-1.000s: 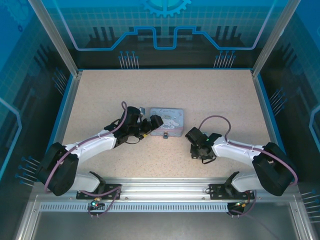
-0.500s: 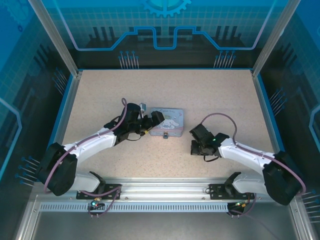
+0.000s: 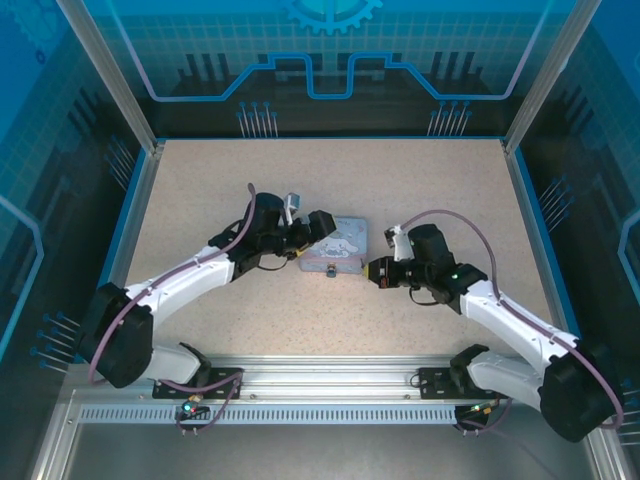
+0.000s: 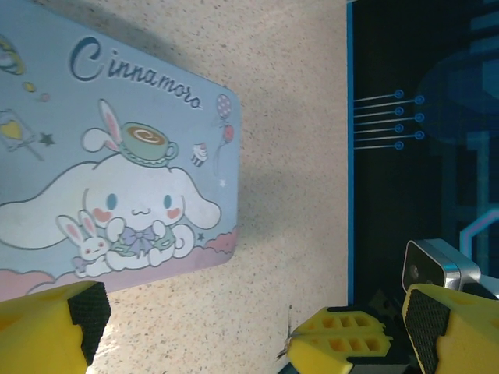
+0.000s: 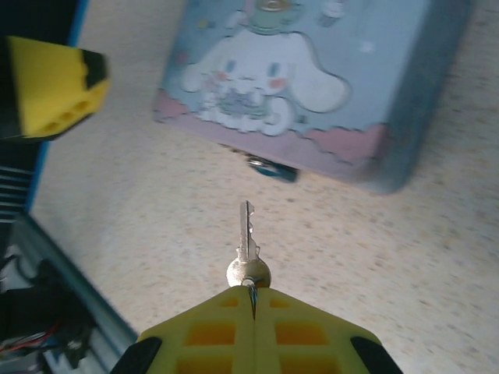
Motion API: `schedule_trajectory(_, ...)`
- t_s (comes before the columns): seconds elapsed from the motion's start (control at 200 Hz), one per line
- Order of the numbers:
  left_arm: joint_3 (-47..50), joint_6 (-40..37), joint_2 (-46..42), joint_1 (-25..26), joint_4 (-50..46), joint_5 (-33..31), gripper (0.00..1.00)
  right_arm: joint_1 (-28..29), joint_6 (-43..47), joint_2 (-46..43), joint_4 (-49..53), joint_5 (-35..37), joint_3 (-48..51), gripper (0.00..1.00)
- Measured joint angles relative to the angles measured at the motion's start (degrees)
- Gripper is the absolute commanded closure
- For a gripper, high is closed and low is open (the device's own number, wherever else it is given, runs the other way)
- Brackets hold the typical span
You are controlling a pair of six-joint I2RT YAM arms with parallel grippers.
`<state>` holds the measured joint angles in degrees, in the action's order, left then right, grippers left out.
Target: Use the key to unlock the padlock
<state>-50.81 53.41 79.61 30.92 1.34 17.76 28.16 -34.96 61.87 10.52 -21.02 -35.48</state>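
In the right wrist view the small silver key is pinched by its round head, blade pointing forward, and my right gripper is shut on it. Just ahead, apart from the blade tip, the tiny bluish padlock hangs at the front edge of the pale blue cartoon tin. From above, the right gripper points left at the padlock. My left gripper hovers open at the tin's left end. Its wrist view has the left gripper with nothing between the fingers, and the key as a thin sliver.
The tin lies mid-table on the speckled tabletop. Blue raised edges and metal frame posts border the table. One yellow finger of the left gripper shows at the upper left of the right wrist view, close to the tin.
The right arm has swung away from the near table area and turned left, bringing the key up in front of the padlock. The left gripper has shifted slightly farther along the tin's left end.
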Motion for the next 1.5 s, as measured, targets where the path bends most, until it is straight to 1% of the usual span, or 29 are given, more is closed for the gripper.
schedule_trajectory(0.12, -0.5, -0.44, 1.57, 0.0, 2.01, 3.39, 0.24, -0.11, -0.15, 3.17, -2.95, -4.15, -1.88, 1.0)
schedule_trajectory(0.18, -0.55, -0.35, 2.67, 0.0, 3.52, 5.25, 0.3, -0.11, -0.52, 4.42, -4.68, -5.79, -2.6, 1.0)
schedule_trajectory(0.26, -0.59, -0.44, 4.22, 0.0, 5.27, 7.39, 0.35, -0.11, -1.03, 5.97, -6.45, -7.43, -3.52, 1.0)
schedule_trajectory(0.36, -0.59, 0.28, 5.66, 0.02, 6.78, 9.2, 0.37, -0.11, -1.66, 7.28, -8.07, -8.48, -4.26, 1.0)
schedule_trajectory(0.555, -0.13, 0.96, 6.05, 0.15, 10.01, 10.38, 0.41, -0.11, -3.26, 8.26, -9.4, -8.31, -4.5, 1.0)
schedule_trajectory(0.765, 7.15, 3.41, 4.7, 0.35, 16.68, 9.7, 0.52, -0.22, -9.46, 9.42, -10.67, -5.03, -4.5, 1.0)
schedule_trajectory(0.905, 12.24, 5.84, 4.35, 0.37, 22.71, 8.15, 0.53, -0.22, -16.83, 9.51, -12.61, -0.98, -4.5, 1.0)
schedule_trajectory(1.02, 14.67, 8.33, 4.33, 0.66, 28.11, 6.16, 0.48, -0.22, -24.74, 9.6, -14.21, 3.1, -4.48, 1.0)
schedule_trajectory(1.175, 14.86, 10.8, 4.33, 1.95, 34.47, 3.19, 0.47, -0.17, -35.8, 10.62, -15.82, 8.72, -4.5, 1.0)
schedule_trajectory(1.265, 14.86, 11.23, 4.33, 2.75, 36.87, 1.75, 0.49, -0.04, -42.14, 11.52, -16.0, 11.58, -4.61, 1.0)
schedule_trajectory(1.501, 14.62, 12.48, 6.88, 4.13, 41.66, -0.66, 0.52, 1.29, -53.37, 12.11, -16.17, 17.31, -5.79, 1.0)
